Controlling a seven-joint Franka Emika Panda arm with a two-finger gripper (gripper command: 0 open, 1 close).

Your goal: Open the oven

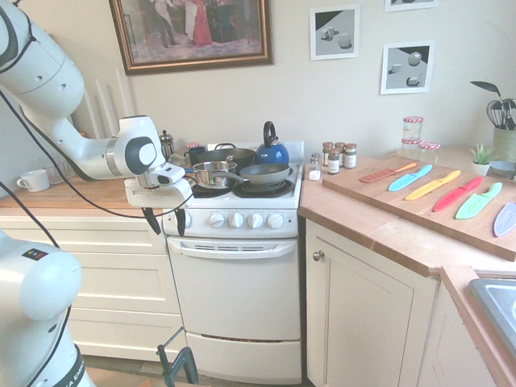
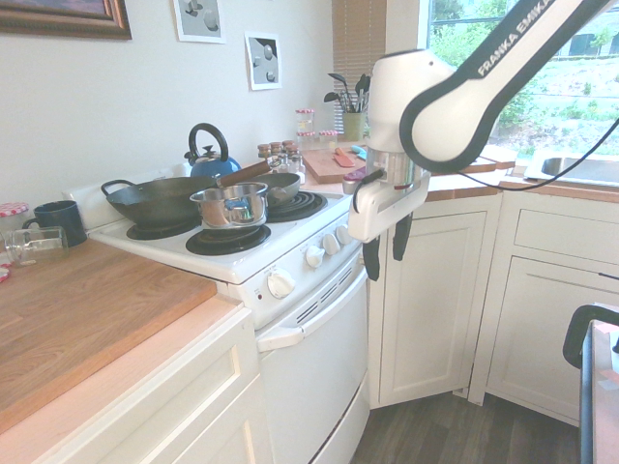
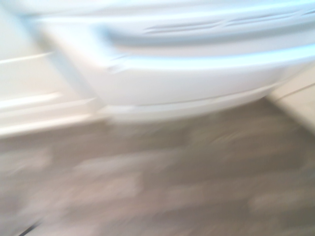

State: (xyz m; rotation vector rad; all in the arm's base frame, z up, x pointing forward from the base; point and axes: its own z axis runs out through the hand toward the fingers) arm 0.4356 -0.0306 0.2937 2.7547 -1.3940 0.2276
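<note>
I see oven [image 1: 235,298] door shut, bar handle [image 1: 232,248] running horizontal; end effector [image 1: 165,223] open, fingers down, near handle's left end.

First exterior view faces the oven [image 1: 234,282] front-on from mid-room; second exterior view looks along it from its left; both share the stovetop. The blurred wrist view looks down, close to the door handle [image 3: 206,61].
</note>
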